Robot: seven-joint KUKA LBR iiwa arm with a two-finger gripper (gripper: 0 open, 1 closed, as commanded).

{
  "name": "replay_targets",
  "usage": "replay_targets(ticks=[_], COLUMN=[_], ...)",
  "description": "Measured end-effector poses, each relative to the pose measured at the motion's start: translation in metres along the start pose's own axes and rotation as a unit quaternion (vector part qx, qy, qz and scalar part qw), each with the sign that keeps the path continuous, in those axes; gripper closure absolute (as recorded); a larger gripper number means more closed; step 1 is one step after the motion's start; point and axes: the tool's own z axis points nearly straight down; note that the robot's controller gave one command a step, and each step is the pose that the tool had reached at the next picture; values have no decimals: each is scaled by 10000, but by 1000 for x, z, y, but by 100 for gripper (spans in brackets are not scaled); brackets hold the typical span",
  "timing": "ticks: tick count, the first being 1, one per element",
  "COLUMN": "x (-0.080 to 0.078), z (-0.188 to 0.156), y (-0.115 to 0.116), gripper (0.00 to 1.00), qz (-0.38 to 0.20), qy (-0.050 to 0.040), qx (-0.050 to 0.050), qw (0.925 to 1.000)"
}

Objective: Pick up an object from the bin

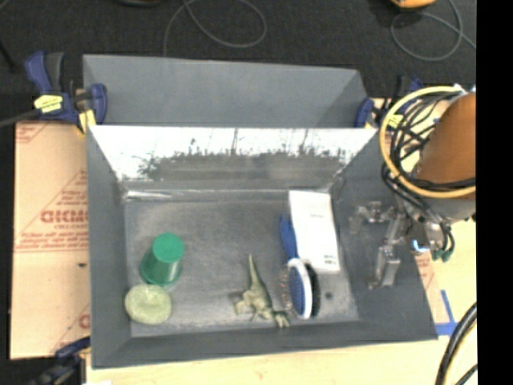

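Nearest the front of the bin [224, 95] lay a pale green round pad [147, 304], a small olive toy dinosaur [258, 299] and a blue-and-white brush [298, 289]. The brush's long axis ran front to back, with its handle pointing away. A green cup [163, 259] stood further back on the left. The white box [314, 229] lay lengthwise front to back. The gripper [383, 263] hung over the right sloping wall near the box, holding nothing; whether it was spread or closed, I cannot tell. This looked like the approach: next it would need to shift left and descend.

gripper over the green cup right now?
No: the gripper hangs at the right wall of the bin, while the green cup stands across the bin near its left wall.
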Motion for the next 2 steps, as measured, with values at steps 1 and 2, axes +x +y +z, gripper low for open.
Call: replay_targets(ticks=[1,2], x=[-2,2], z=[-4,58], y=[1,18], gripper=[0,0], qz=[-24,1621], qy=[-42,-71], qx=[8,-1], qw=[10000,9867])
